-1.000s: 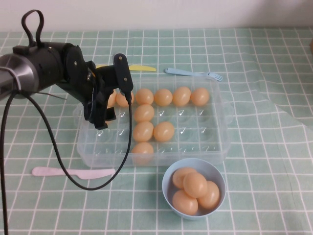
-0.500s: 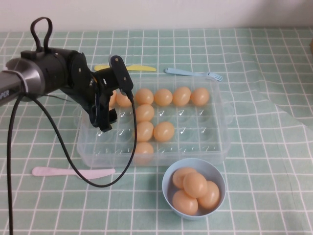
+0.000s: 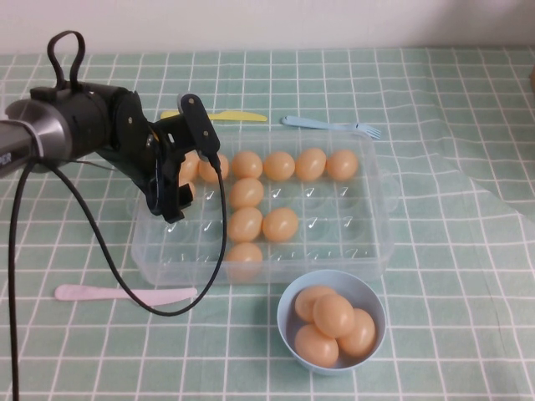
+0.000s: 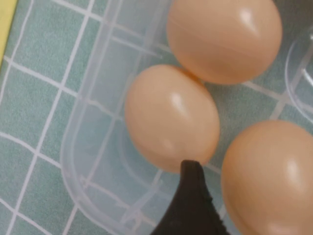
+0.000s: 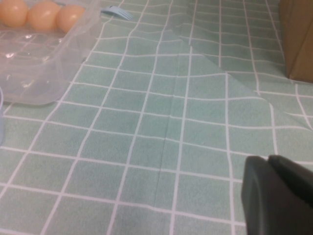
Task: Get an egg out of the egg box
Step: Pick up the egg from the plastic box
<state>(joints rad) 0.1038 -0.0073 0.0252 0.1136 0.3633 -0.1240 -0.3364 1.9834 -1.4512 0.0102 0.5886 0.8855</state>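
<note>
The egg (image 3: 190, 168) sits in the egg box (image 3: 368, 242), in the far row at the box's 10 o'clock corner, partly hidden behind the left hand (image 3: 185, 159). In the left wrist view the same egg (image 4: 171, 117) fills the centre, next to the clear rounded corner of the egg box (image 4: 85, 161), with two more eggs close beside it. One dark fingertip (image 4: 191, 196) ends right at the egg's edge; contact is unclear. The left hand's fingers are apart, straddling that corner of the tray, nothing clamped.

More eggs fill the far row and run down the middle columns. At 6 o'clock from the box, a light-blue bowl (image 3: 288, 334) holds four eggs. A pink knife (image 3: 125, 294) lies on the counter (image 3: 468, 317) at the box's 8 o'clock; a yellow knife (image 3: 230, 116) and blue fork (image 3: 330, 125) lie along 12 o'clock.

The right hand (image 5: 279, 196) is out at 3 o'clock, well apart from the box, over the checked cloth; its fingers are shut, holding nothing.
</note>
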